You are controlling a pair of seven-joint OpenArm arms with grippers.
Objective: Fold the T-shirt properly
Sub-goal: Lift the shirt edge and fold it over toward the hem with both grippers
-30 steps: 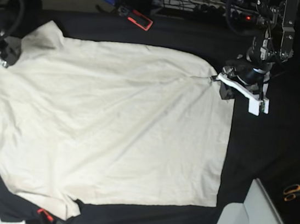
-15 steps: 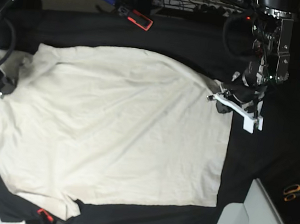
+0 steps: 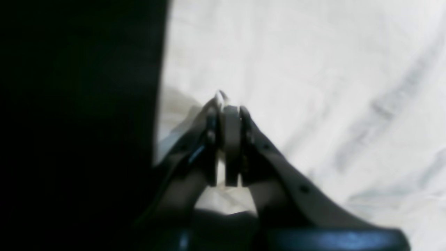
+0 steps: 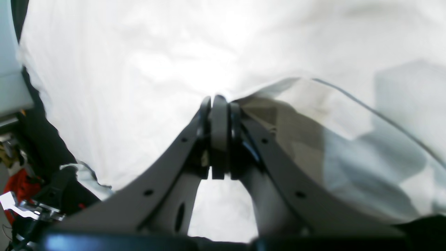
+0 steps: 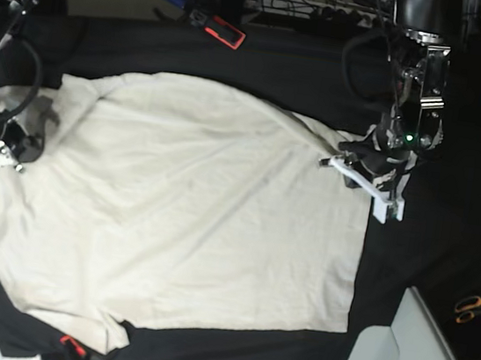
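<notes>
Though creased, soft cream cotton T-shirt point(image 5: 182, 217).

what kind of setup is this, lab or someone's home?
Most likely a robotics lab bench, not a home. A black tablecloth covers the work surface under the T-shirt, cables and a power strip run along the back edge, and clamps and orange-handled scissors lie around.

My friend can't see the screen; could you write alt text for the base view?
A cream T-shirt lies spread on a black tablecloth, with the left gripper and right gripper each pinching an edge on opposite sides. Orange-handled scissors lie off to one side.
</notes>
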